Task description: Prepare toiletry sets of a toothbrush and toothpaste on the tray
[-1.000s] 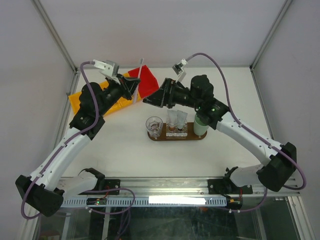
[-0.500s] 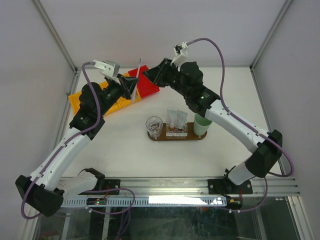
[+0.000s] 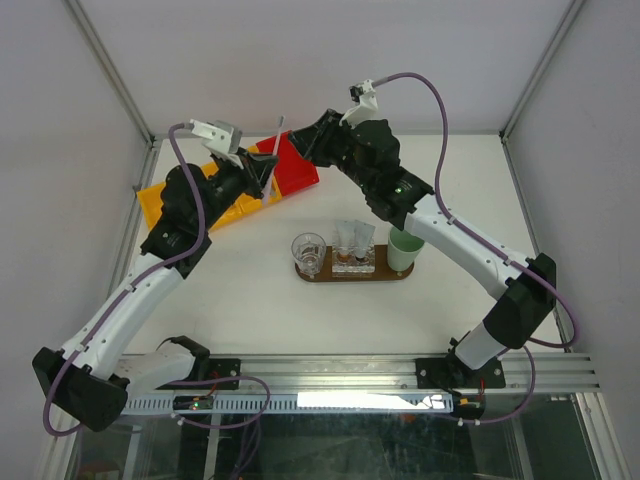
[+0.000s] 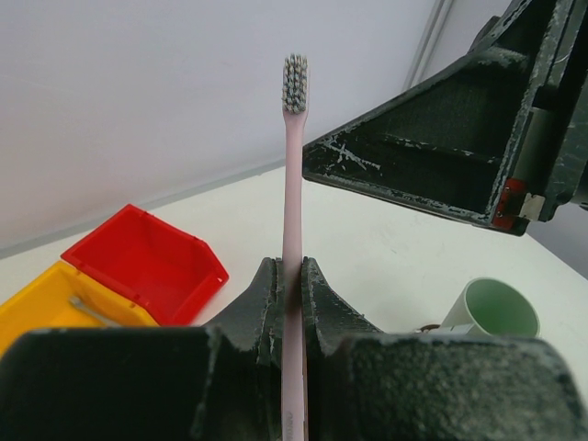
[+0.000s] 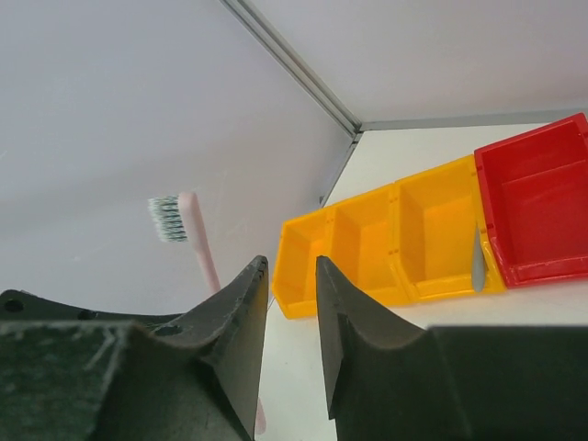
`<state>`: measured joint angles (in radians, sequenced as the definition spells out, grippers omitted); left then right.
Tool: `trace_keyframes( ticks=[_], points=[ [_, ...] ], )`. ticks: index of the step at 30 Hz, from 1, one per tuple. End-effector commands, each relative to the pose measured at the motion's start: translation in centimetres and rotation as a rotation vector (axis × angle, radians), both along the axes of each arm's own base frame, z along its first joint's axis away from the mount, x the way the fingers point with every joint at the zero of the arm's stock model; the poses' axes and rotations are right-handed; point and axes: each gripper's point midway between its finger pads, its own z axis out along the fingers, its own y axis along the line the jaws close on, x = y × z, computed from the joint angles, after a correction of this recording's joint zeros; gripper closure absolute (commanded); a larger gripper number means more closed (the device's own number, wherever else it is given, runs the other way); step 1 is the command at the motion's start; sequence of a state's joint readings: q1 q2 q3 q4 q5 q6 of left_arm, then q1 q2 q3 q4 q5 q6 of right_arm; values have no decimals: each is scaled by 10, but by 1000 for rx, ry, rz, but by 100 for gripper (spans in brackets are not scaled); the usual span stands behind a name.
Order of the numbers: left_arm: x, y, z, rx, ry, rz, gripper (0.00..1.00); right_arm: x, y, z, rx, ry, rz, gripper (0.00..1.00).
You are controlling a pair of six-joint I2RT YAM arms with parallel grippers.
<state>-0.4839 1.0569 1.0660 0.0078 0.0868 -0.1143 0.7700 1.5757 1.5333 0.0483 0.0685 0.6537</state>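
A pink toothbrush (image 4: 292,184) stands upright, bristles on top, with my left gripper (image 4: 290,266) shut on its lower handle. From above, the left gripper (image 3: 262,170) and toothbrush (image 3: 276,140) hover over the red bin. My right gripper (image 3: 300,143) sits close to the brush's right, raised above the table. Its jaws (image 5: 292,264) stand a narrow gap apart with nothing between them; the toothbrush (image 5: 197,243) shows left of them. The dark wooden tray (image 3: 385,274) lies mid-table with two pale toothpaste tubes (image 3: 353,240) standing on it.
A clear glass (image 3: 308,250) stands on the tray's left end and a mint-green cup (image 3: 402,250) at its right end. A red bin (image 3: 295,165) and a row of yellow bins (image 3: 160,200) lie at the back left; a grey tube (image 5: 478,262) rests in one yellow bin.
My right arm has swung up and back from above the tray to beside the toothbrush, and its jaws have narrowed. The left gripper keeps the brush nearly in place.
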Motion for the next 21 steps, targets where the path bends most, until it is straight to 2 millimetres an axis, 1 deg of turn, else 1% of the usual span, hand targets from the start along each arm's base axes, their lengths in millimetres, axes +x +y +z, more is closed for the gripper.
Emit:
trace_keyframes(
  ticks=[1, 2, 3, 5, 7, 8, 9, 11, 12, 13, 16, 21],
  points=[
    [3, -1, 13, 7, -47, 5, 100, -4, -8, 39, 71, -92, -22, 69],
    [4, -1, 13, 9, -43, 4, 100, -8, -6, 39, 97, -75, 0, 61],
    [4, -2, 12, 9, -40, 1, 100, -26, 6, 39, 113, -59, 114, 53],
    [3, -3, 12, 8, -37, -5, 100, -30, 7, 37, 113, -50, 136, 48],
    [3, -3, 12, 8, -39, -6, 100, -31, 7, 34, 104, -44, 143, 46],
    [3, -3, 12, 6, -40, -6, 100, -32, 7, 30, 66, -57, 152, 40],
    [2, -3, 12, 5, -39, -9, 100, -29, 4, 28, 57, -52, 140, 40],
    [1, -4, 11, 6, -41, -20, 100, -27, 4, 24, 71, -39, 150, 43],
    [1, -5, 12, 5, -41, -22, 100, -31, 7, 25, 91, -34, 176, 49],
    [1, -5, 12, 5, -41, -24, 100, -31, 9, 26, 100, -32, 182, 52],
    [2, -6, 10, 9, -39, -26, 100, -26, 13, 22, 108, -13, 175, 55],
    [5, -8, 7, 16, -32, -27, 100, -21, 16, 24, 119, -16, 170, 58]
  ],
)
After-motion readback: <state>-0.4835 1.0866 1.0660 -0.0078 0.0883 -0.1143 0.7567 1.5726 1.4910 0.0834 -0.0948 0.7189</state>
